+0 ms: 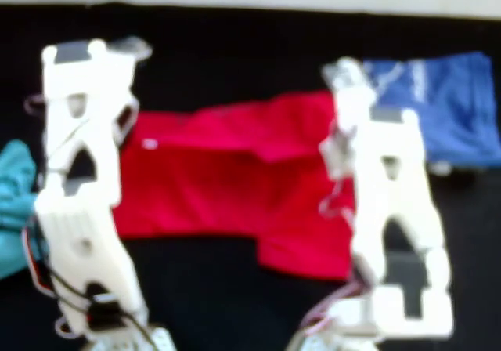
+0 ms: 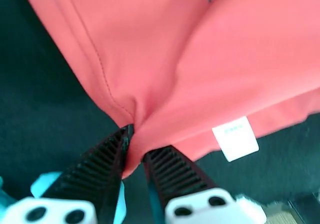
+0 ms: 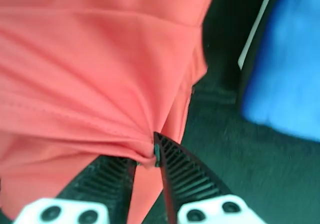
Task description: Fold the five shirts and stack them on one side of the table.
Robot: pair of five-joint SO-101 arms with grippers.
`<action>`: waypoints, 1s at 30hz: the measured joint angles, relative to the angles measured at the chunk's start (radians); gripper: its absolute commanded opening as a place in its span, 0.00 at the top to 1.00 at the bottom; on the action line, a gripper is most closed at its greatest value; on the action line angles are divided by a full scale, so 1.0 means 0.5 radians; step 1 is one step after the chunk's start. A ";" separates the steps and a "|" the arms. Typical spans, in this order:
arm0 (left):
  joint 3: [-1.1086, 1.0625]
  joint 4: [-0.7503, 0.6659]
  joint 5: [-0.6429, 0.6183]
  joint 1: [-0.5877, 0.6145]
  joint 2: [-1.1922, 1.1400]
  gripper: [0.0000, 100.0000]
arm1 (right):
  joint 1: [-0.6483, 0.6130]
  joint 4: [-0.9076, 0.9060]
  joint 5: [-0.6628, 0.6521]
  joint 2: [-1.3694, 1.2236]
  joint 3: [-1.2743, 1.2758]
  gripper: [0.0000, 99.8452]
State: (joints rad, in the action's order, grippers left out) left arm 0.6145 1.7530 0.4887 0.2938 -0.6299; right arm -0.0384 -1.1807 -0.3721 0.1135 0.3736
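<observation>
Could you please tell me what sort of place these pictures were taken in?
Probably a robotics test bench: a white left arm and right arm stand at a table covered in black cloth, with a red shirt, a blue shirt and a teal shirt laid on it.

Black table (image 1: 235, 45); red shirt (image 1: 235, 171) centre; blue shirt (image 1: 454, 108) (far side); teal shirt (image 1: 12, 202) edge.
</observation>
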 measured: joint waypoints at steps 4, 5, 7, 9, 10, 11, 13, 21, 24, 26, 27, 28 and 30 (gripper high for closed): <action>-0.393 0.000 0.144 0.028 0.258 0.99 | 0.006 0.000 0.000 0.411 0.387 0.99; -0.494 0.000 0.175 0.043 0.310 0.99 | 0.009 0.000 -0.006 0.494 0.476 0.99; -0.672 -0.031 0.206 0.071 0.399 0.99 | 0.009 0.000 -0.058 0.632 0.638 0.99; -0.835 -0.117 0.215 0.095 0.460 0.99 | 0.012 0.006 -0.101 0.727 0.767 0.99; -0.905 -0.157 0.215 0.104 0.479 0.99 | 0.012 0.015 -0.114 0.761 0.819 0.99; -0.973 -0.206 0.215 0.107 0.491 0.99 | 0.012 0.021 -0.120 0.786 0.868 0.99; -1.117 -0.304 0.215 0.107 0.497 0.99 | 0.012 0.025 -0.150 0.819 0.961 0.99; -1.482 -0.730 0.215 0.107 0.500 0.99 | 0.012 0.147 -0.178 0.835 1.148 0.99; -1.528 -0.749 0.215 0.107 0.537 0.99 | 0.012 0.110 -0.178 0.835 1.148 0.99; -1.534 -0.749 0.215 0.107 0.537 0.99 | 0.012 0.074 -0.178 0.835 1.148 0.99; -1.534 -0.746 0.215 0.107 0.537 0.99 | 0.012 0.055 -0.178 0.835 1.148 0.99; -1.534 -0.727 0.215 0.107 0.537 0.99 | 0.012 0.046 -0.178 0.835 1.148 0.99; -1.534 -0.675 0.215 0.098 0.537 0.99 | 0.012 0.043 -0.178 0.835 1.148 0.99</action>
State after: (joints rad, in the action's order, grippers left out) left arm -0.1527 1.4154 0.5961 0.3429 -0.3613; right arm -0.0322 -1.1592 -0.4611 0.5309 0.9475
